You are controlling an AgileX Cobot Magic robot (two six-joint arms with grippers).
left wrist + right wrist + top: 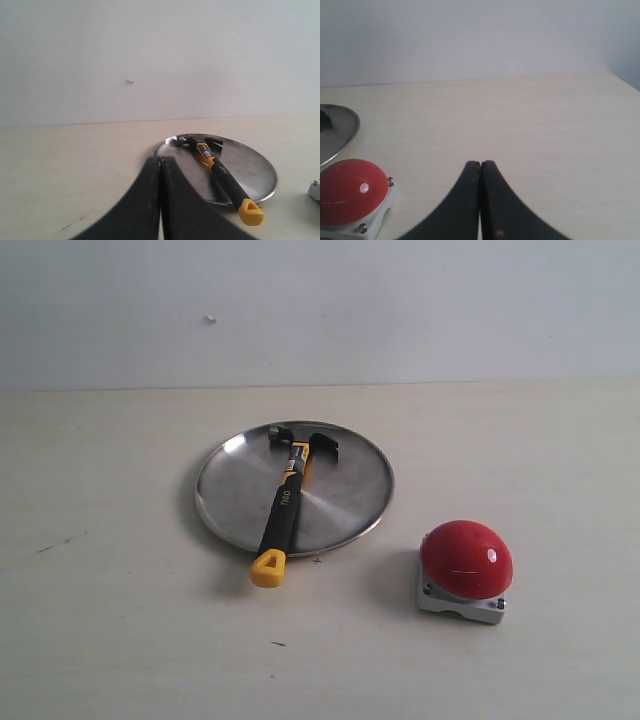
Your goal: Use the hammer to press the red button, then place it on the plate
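"Steel plate (350, 502) in the middle of a pale bench (120, 620): what lies on it?"
"The hammer (285, 502), lying flat. Its dark head is near the far rim, the black handle runs across the plate, and the yellow end pokes out past the near rim."
"And the red button (466, 558)?"
"On the bench, to the right of the plate and nearer the camera in the overview, apart from it. The dome sits on a grey square base."
"Is either gripper holding anything?"
"No. The left gripper (160, 165) is closed, its black fingers pressed together on nothing, with the plate and hammer ahead of it. The right gripper (480, 167) is closed and empty too, with the button close by but not touching"
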